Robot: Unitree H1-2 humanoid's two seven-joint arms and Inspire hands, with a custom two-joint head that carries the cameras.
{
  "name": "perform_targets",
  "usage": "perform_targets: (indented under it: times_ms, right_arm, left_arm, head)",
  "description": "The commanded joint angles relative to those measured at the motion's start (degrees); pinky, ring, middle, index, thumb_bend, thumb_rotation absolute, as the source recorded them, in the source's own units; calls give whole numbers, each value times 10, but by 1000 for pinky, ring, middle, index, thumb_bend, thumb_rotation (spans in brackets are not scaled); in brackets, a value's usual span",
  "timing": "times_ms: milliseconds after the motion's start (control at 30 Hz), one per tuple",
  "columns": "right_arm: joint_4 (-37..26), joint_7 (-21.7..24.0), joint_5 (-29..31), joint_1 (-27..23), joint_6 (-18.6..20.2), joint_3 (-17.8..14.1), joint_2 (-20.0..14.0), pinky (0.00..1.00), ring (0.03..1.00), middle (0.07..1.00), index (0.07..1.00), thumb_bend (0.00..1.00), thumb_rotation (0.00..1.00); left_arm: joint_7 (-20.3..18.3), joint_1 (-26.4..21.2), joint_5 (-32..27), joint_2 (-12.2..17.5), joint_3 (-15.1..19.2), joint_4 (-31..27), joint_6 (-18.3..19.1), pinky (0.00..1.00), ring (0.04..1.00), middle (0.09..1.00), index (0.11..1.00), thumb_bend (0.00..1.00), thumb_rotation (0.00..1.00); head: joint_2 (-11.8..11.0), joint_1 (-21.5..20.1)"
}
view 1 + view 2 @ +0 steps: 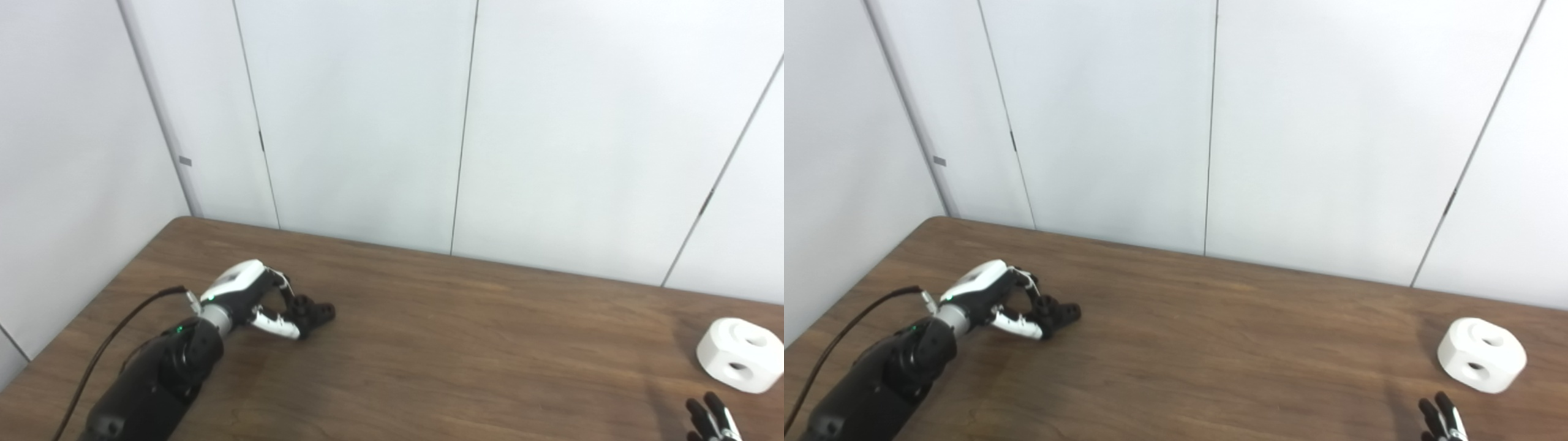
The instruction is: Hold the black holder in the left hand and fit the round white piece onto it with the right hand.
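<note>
The black holder lies on the brown table at the left. My left hand is at it, fingers and thumb curled around its near end; the holder still rests on the table. It also shows in the right eye view. The round white piece, with holes in its top and side, sits on the table at the far right. Only the fingertips of my right hand show at the bottom right edge, spread apart, just short of the white piece and not touching it.
White wall panels stand right behind the table's far edge. A black cable runs along my left arm. The table's left edge lies close to my left arm.
</note>
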Motion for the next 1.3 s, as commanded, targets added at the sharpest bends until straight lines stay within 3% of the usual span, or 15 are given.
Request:
perform_targets:
  times_ms: [0,233,367,500,633,867,1267]
  right_arm:
    - [18,-10,-1,27,-2,9,22,1000,1000,960,1000,624,1000]
    - [7,-19,-17,28,4,13,28,1000,1000,952,1000,581,1000]
    - [-2,-23,-24,30,6,18,27,1000,1000,956,1000,561,999]
    - [-14,-29,-29,34,8,22,27,1000,1000,948,1000,550,991]
    - [-28,-35,-31,37,22,26,29,1000,994,939,1000,548,967]
    - [-46,-47,-36,37,46,37,27,1000,997,937,999,530,974]
    - [-61,-60,-36,27,70,50,23,1000,995,938,988,571,975]
  left_arm:
    - [-5,-14,13,12,2,-42,1,966,974,864,488,516,45]
    - [-33,7,28,-8,-15,-114,5,939,956,854,488,518,46]
    - [-47,22,31,-16,-28,-150,-11,973,959,852,488,517,45]
    - [-61,41,44,-28,-38,-195,-2,974,954,841,489,517,44]
    - [-72,60,57,-39,-52,-231,-13,932,950,850,488,517,45]
    - [-81,84,79,-57,-69,-263,-38,972,924,830,487,518,44]
    - [-110,117,108,-102,-95,-302,-48,928,913,818,486,519,46]
  head:
    - [2,-3]
    - [18,-26]
    - [31,-45]
    - [45,-63]
    - [59,-77]
    - [83,-96]
    - [124,-112]
